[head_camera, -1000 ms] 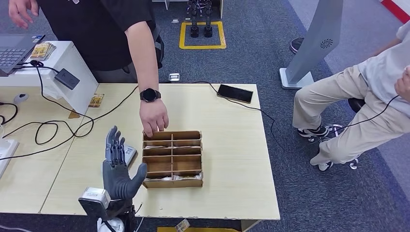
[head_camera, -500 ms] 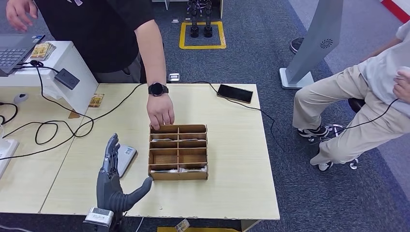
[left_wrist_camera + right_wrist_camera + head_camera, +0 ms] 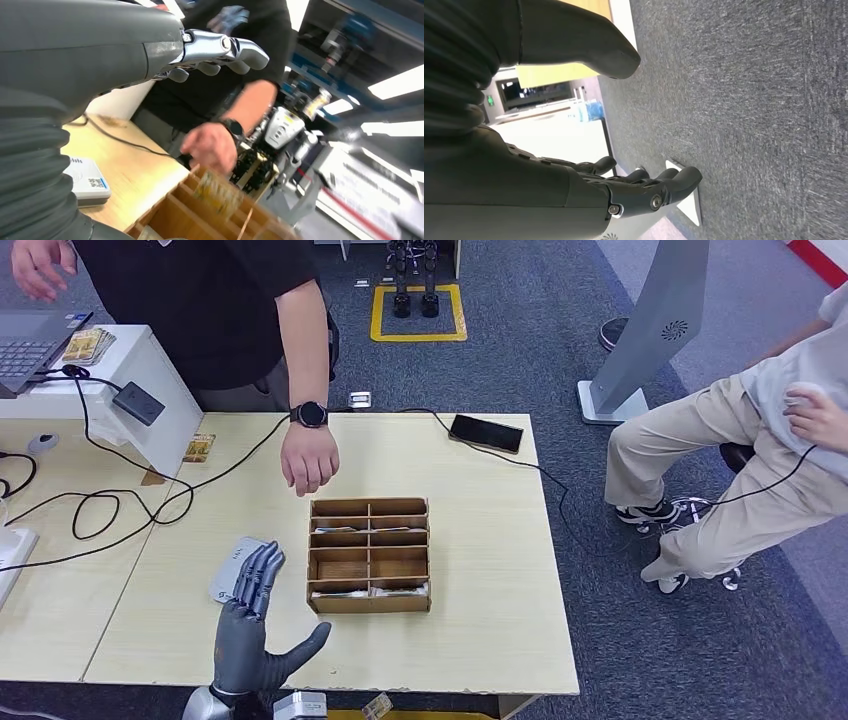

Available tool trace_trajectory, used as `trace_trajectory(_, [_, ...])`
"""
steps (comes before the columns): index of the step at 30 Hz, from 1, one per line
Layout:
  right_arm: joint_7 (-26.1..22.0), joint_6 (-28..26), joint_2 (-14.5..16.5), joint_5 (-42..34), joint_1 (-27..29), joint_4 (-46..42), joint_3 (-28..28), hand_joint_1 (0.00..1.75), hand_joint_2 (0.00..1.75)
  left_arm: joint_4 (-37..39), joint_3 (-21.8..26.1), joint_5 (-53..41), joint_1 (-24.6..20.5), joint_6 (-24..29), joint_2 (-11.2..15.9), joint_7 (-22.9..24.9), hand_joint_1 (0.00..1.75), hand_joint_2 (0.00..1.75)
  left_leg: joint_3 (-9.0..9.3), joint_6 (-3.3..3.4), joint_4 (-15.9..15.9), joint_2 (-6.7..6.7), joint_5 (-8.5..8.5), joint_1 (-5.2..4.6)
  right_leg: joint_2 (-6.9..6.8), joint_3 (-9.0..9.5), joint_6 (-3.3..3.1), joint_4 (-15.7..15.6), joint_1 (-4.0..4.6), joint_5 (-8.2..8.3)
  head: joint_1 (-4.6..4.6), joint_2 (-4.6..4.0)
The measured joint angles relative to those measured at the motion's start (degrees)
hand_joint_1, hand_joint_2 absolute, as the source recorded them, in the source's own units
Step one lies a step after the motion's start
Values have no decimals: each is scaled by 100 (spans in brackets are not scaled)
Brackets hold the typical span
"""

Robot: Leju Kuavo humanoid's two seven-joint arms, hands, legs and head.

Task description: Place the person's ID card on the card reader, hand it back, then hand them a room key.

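Card reader (image 3: 232, 568) flat on table (image 3: 480, 540), just beyond left hand (image 3: 255, 625); hand empty, fingers spread, palm forward and down, apparently awaiting ID card. Wooden tray (image 3: 369, 555) beside thumb. Person's hand (image 3: 308, 458) farther off. Right hand (image 3: 644, 192) hangs empty, fingers loosely apart.

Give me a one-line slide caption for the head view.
Robot's open left hand hovers beside the wooden divider box as a person's hand hangs above.
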Motion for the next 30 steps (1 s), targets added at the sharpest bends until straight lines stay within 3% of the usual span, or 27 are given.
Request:
trace_trajectory(5, [6, -73, -111, 0, -10, 203, 105, 0, 175, 489, 2, -1020, -88, 22, -15, 121, 0, 175, 0, 0, 0, 0, 0, 0, 0, -1, 0, 0, 0, 0, 0, 0])
trace_trajectory(17, [-1, -174, -287, 0, -56, 514, 271, 0, 175, 936, 216, -2178, -217, 26, -195, 228, 0, 175, -1, 0, 0, -1, 0, 0, -1, -1, 0, 0, 0, 0, -1, 0])
trace_trajectory(24, [-22, -239, -334, 0, -68, 634, 311, 0, 175, 987, 612, -2340, -246, 27, -501, 70, 0, 175, -1, 0, 0, -1, 0, 0, -1, -1, 0, 0, 0, 0, 0, 0])
trace_trajectory(30, [-21, -284, -336, 0, -67, 669, 312, 0, 175, 917, 1192, -3032, -262, 28, -893, 274, 0, 175, -1, 0, 0, -1, 0, 0, -1, -1, 0, 0, 0, 0, 0, 0])
